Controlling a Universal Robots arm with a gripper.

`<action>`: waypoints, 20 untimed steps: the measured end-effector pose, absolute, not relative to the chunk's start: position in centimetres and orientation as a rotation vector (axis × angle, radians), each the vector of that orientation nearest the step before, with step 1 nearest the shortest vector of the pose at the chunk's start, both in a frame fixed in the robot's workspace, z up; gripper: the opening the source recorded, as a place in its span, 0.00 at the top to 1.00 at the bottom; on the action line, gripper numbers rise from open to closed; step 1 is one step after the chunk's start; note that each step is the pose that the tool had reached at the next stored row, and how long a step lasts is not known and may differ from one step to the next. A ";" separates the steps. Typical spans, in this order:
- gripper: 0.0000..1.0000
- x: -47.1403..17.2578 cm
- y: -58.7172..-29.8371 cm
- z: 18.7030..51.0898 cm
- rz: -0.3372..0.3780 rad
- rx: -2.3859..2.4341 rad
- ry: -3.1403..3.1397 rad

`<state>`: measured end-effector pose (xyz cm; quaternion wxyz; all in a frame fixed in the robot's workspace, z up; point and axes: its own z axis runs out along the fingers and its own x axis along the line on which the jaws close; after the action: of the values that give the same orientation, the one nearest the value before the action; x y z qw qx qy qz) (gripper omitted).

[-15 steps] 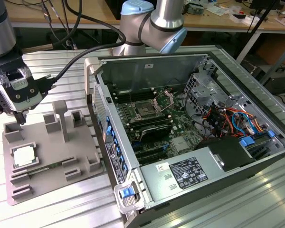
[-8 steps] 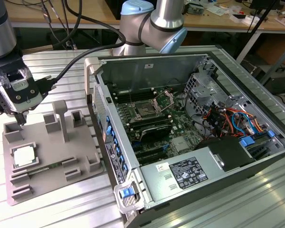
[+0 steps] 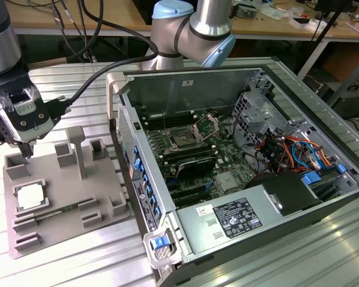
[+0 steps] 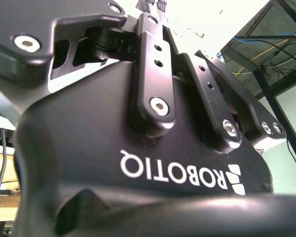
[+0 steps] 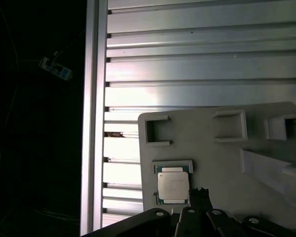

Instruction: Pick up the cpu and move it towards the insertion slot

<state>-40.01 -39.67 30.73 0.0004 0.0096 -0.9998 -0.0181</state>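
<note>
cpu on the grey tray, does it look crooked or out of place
Nothing stands out: the cpu lies flat and square in its recess on the grey tray, with the end effector above the tray.

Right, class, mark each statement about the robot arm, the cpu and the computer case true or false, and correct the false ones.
1. The cpu lies on the grey tray. True.
2. The gripper holds the cpu in the air. False: the cpu lies flat on the tray.
3. The insertion slot sits inside the open computer case. True.
4. The cpu is seated in the insertion slot. False: it is on the tray, outside the case.
</note>
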 end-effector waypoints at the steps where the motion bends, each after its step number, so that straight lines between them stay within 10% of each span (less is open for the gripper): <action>1: 0.89 -40.0 -39.7 30.7 -0.057 0.030 -3.140; 20: 0.89 -40.0 -39.7 30.3 -0.057 0.030 -3.140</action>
<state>-40.01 -39.67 30.31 0.0004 0.0096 -0.9998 -0.0181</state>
